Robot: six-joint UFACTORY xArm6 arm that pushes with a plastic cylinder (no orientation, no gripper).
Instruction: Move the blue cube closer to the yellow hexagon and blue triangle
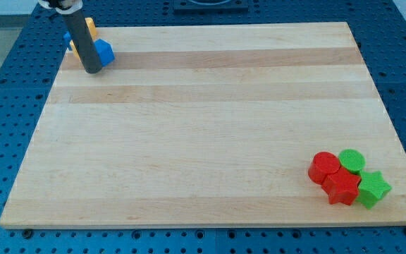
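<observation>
My tip (93, 70) rests on the wooden board (203, 127) at the view's top left. A blue block (105, 51) sits right against the rod's right side, touching or nearly touching it; its shape is partly hidden. Behind the rod, a yellow block (91, 29) shows at the board's top left corner, with a sliver of another blue block (68, 36) and some yellow on the rod's left side. The rod hides most of these pieces, so I cannot tell which is the cube and which the triangle.
At the view's bottom right a tight cluster stands near the board's edge: a red cylinder (323, 166), a red star (342, 188), a green cylinder (352, 160) and a green star (372, 188). The board lies on a blue perforated table (13, 85).
</observation>
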